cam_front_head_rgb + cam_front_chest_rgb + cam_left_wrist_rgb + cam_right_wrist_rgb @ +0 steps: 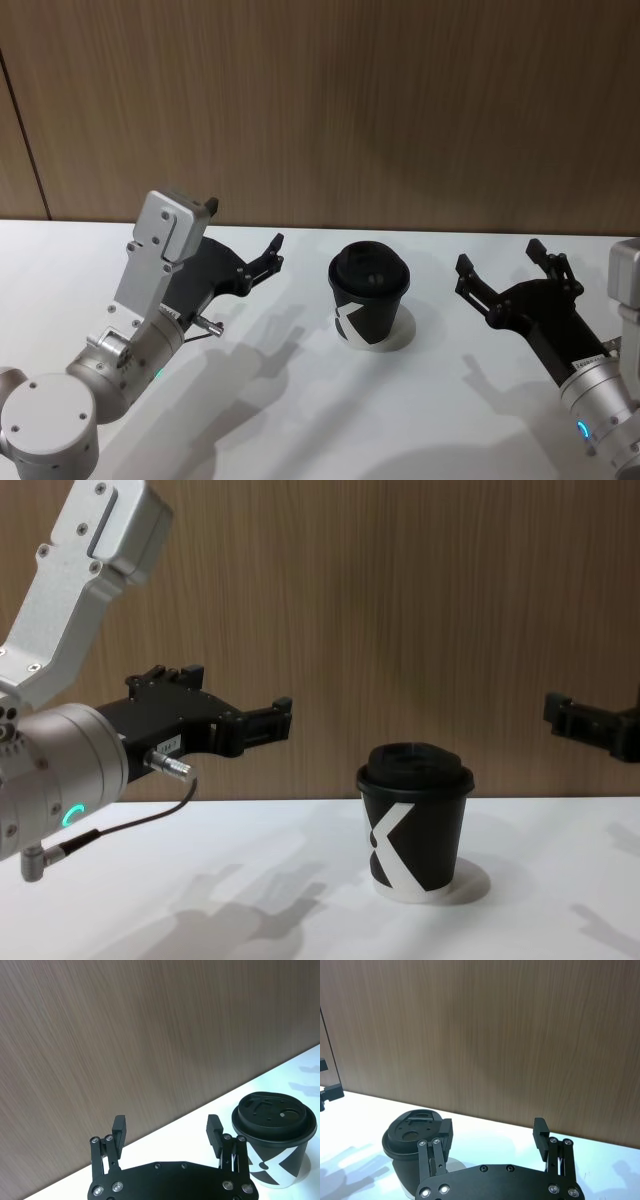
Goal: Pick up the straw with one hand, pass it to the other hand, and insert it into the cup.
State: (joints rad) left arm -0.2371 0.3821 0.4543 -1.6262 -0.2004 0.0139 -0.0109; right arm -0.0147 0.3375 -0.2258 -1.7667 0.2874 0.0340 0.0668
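Either side of cup point(368, 295), left claw point(166, 1127) spread wide; right claw point(492, 1132) likewise (cut off at chest view's edge).

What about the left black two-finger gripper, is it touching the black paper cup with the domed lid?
Apart. Head view: bare white table separates left gripper and cup.

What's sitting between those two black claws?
The black lidded cup stands on the white table between the open left gripper and open right gripper, touching neither; the head view shows it.
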